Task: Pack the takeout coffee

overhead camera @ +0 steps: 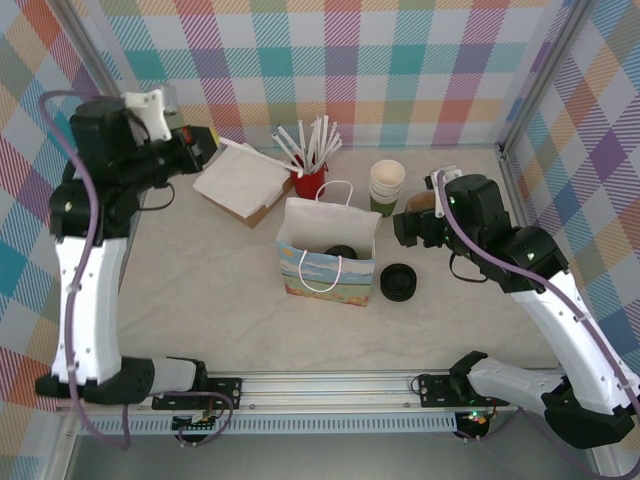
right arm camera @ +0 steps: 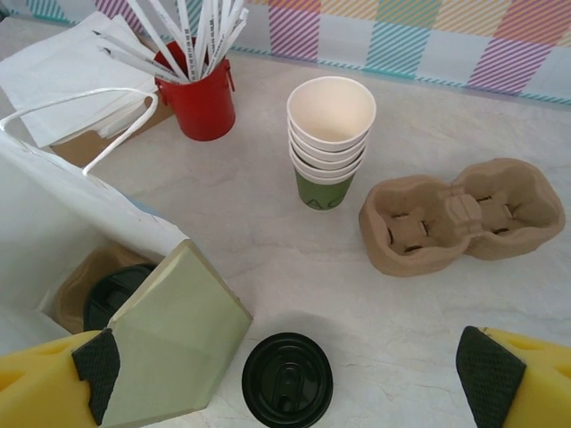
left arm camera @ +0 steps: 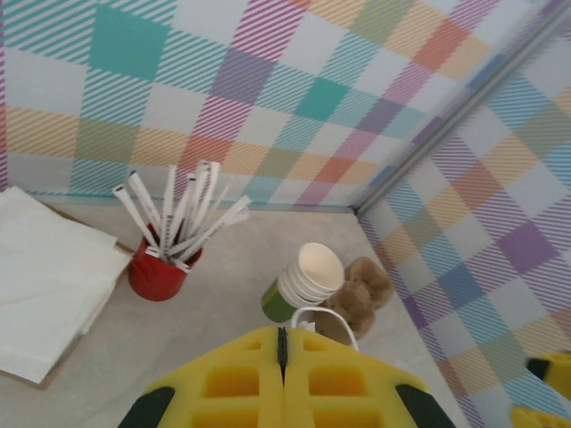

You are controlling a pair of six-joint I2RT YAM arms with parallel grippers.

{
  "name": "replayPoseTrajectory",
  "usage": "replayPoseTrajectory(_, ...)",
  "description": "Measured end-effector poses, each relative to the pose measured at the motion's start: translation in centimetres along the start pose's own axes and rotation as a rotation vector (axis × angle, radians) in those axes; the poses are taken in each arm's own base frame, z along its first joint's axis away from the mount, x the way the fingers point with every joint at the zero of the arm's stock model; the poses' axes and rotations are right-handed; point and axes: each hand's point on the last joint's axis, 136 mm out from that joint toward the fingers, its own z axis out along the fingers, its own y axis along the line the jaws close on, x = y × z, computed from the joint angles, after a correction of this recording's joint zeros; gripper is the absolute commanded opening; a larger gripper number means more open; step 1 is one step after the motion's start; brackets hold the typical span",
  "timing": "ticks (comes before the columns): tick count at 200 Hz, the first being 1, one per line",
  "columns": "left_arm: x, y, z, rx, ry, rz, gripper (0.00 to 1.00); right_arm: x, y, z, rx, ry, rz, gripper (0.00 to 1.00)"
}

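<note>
Two robot arms reach over a pale marbled worktop (overhead camera: pixel 200 300) walled in bright plaid. At its centre stands an open white paper bag (overhead camera: pixel 327 270) with looped handles and a landscape print on its near face. The coffee cup (overhead camera: pixel 340 252) stands inside the bag, seen from above as a round black lid ringed with tan; its wall is hidden. The right fingers (right arm camera: pixel 53 383) are spread wide apart and empty, hovering just beside the bag's right edge, above a loose black lid (overhead camera: pixel 398 282) on the worktop. Behind them sit a stack of green cups (overhead camera: pixel 387 185) and a tan cardboard carrier (right arm camera: pixel 464 218). The left fingers (left arm camera: pixel 232 383) are pressed together, holding a white straw, raised near the back left beside a pile of white napkins (overhead camera: pixel 240 175). A red pot of wrapped straws (overhead camera: pixel 310 180) stands behind the bag.
</note>
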Motion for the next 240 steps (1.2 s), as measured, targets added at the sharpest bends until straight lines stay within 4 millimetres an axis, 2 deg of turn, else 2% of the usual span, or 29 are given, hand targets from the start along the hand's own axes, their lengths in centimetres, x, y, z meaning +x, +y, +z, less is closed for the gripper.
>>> replayPoseTrajectory(24,1.3,-2.0,-2.9,0.063,-0.014,0.018,0.0,0.0,-0.4,-0.6,0.012,-0.018,0.011,1.0)
replayPoseTrajectory(50,3.3,-2.5,-3.5,0.097,0.025,0.012,0.0,0.0,-0.7,-1.0,0.022,-0.026,0.016,1.0)
replayPoseTrajectory(73,5.2,-2.5,-2.5,0.111,0.087,0.002,0.0,0.2,-0.9,-1.2,0.026,-0.025,0.019,1.0)
replayPoseTrajectory(110,7.9,-1.9,0.3,0.092,0.195,-0.007,0.0,0.3,-1.1,-1.6,0.028,-0.027,0.02,1.0)
replayPoseTrajectory(144,11.0,-2.9,3.3,0.102,0.302,0.033,0.0,0.3,-1.2,-1.8,0.031,-0.032,0.021,1.0)
replayPoseTrajectory(172,13.6,-3.6,6.3,0.094,0.392,0.068,0.17,0.3,-1.3,-1.8,0.038,-0.035,0.021,1.0)
replayPoseTrajectory(186,14.7,-3.4,7.6,0.079,0.428,0.084,0.31,0.3,-1.4,-1.8,0.042,-0.034,0.02,1.0)
replayPoseTrajectory(198,15.3,-3.2,8.4,0.067,0.449,0.09,0.37,0.3,-1.4,-1.8,0.045,-0.035,0.02,1.0)
replayPoseTrajectory(218,15.4,-2.9,8.8,0.05,0.452,0.103,0.5,0.3,-1.5,-1.8,0.047,-0.035,0.017,1.0)
replayPoseTrajectory(240,13.9,-2.9,8.4,0.022,0.406,0.128,0.59,0.3,-1.5,-1.8,0.051,-0.035,0.016,1.0)
